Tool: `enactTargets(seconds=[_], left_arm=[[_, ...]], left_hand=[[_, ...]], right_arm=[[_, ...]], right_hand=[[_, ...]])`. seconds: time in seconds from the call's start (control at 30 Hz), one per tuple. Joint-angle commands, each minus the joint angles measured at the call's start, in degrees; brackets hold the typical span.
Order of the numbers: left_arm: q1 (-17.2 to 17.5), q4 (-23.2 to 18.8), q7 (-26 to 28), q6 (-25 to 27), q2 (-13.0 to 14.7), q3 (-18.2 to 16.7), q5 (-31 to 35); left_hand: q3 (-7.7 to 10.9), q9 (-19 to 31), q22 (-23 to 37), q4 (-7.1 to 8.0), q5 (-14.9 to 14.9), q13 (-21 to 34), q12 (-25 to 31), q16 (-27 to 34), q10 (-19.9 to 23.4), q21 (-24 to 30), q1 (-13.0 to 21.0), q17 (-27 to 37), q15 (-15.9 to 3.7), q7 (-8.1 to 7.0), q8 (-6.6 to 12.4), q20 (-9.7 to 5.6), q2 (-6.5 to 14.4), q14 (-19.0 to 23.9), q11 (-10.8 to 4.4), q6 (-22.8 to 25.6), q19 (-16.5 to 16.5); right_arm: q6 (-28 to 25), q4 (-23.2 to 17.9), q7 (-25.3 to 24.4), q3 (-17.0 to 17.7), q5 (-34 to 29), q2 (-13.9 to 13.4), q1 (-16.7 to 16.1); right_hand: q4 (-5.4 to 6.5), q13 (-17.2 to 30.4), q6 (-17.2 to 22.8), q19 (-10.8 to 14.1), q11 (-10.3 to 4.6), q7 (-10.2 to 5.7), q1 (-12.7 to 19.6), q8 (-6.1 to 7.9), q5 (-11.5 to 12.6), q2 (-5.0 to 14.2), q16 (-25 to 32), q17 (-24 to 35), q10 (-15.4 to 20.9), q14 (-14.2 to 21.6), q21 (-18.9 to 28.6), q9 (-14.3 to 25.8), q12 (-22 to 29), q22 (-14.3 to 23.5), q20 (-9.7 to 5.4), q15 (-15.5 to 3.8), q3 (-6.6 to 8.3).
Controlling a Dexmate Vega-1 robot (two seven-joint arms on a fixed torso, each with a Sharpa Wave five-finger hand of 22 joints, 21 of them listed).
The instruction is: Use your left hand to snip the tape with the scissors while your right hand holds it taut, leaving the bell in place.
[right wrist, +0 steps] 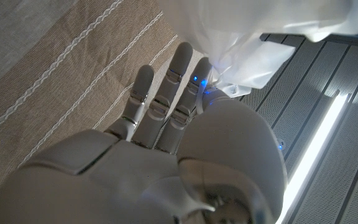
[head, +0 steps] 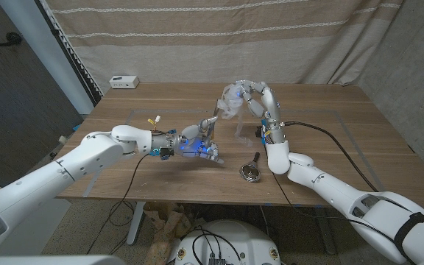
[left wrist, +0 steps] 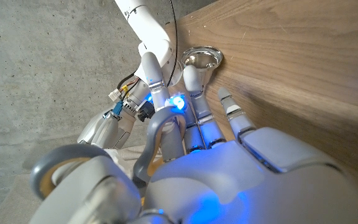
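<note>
From the head view I see my right hand (head: 260, 99) raised above the middle of the wooden bench (head: 330, 125), fingers curled over and pinching a crumpled, translucent strip of tape (head: 232, 99). The tape hangs down from that hand toward the bench surface. In the right wrist view the same pale, filmy tape (right wrist: 253, 56) is bunched at the fingertips (right wrist: 185, 62), with a striped curtain behind them.

My left hand (head: 196, 140) is held well above the bench, to the left of the raised hand, and grips the scissors (head: 206, 131) — the grey handle loops (left wrist: 160, 134) wrap around its fingers in the left wrist view. The scissor blades point up and right toward the hanging tape; I cannot tell whether they touch it, nor whether the blades are parted.

The bell (head: 251, 171), a small metal one lying on its side with its open mouth showing, rests on the bench near the front edge, just beside my right forearm and between the two arms. In the left wrist view its shiny rim (left wrist: 201, 59) appears beyond my left fingertips.

A small white box (head: 124, 82) sits at the far left corner of the bench, well apart from everything else. A dark cable (head: 337, 143) runs across the bench from the right wrist.
</note>
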Motion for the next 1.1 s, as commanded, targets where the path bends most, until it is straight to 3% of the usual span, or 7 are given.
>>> enactTargets(seconds=[0.03, 0.4, 1.1], left_arm=[[-0.6, 2.2, -2.7, -1.5, -1.6, 0.5, -0.7], [-0.9, 2.3, -3.5, -0.5, -1.5, 0.6, -1.3], [-0.8, 2.8, -3.3, -1.5, -2.2, 0.6, -1.0]], left_hand=[[-4.73, 0.2, 0.3, 3.46, 0.1, 4.0, 2.2, 0.3, 1.8, 0.2, -2.2, 0.1, 0.18, 0.72, -0.11, 0.02, -1.8, -0.1, -1.69, 0.1, 0.2], [-4.74, 0.3, 0.3, 3.44, 0.2, 4.0, 2.2, 0.6, 1.8, 0.2, -2.2, 0.1, 0.33, 0.91, -0.16, 0.06, -1.8, 0.1, -1.41, 0.1, 0.3], [-4.59, 0.3, 0.3, 3.41, 0.4, 4.0, 2.2, 0.9, 2.0, 0.3, -2.0, -0.2, 0.19, 0.58, -0.2, -0.23, -1.5, 0.2, -1.76, 0.7, 0.3]], right_arm=[[0.3, 3.1, -0.1, 1.3, -1.2, 2.2, 0.2], [2.4, 6.7, -0.1, 3.1, 1.4, 4.8, 0.8], [2.5, 3.0, 1.7, 1.1, 5.0, 2.3, -0.4]], right_hand=[[0.01, 0.1, 0.4, -0.3, 0.07, -0.36, -0.4, -0.07, 0.4, -0.03, -0.1, 0.2, 0.2, 0.4, 0.4, 0.2, -0.3, 0.0, -8.89, -3.36, -0.06], [0.05, -0.3, 0.5, -0.4, 0.04, -0.53, -0.5, 0.0, 0.4, -0.01, -0.6, -0.2, 0.0, 0.1, 0.4, 0.4, -1.1, -0.3, -8.9, -3.37, -0.13], [0.13, -0.6, 0.6, -0.6, 0.06, -0.42, -0.6, -0.04, 0.5, -0.03, -1.5, -1.2, 0.6, 0.5, 0.4, 0.7, -2.2, -0.6, -8.86, -3.39, -0.28]])
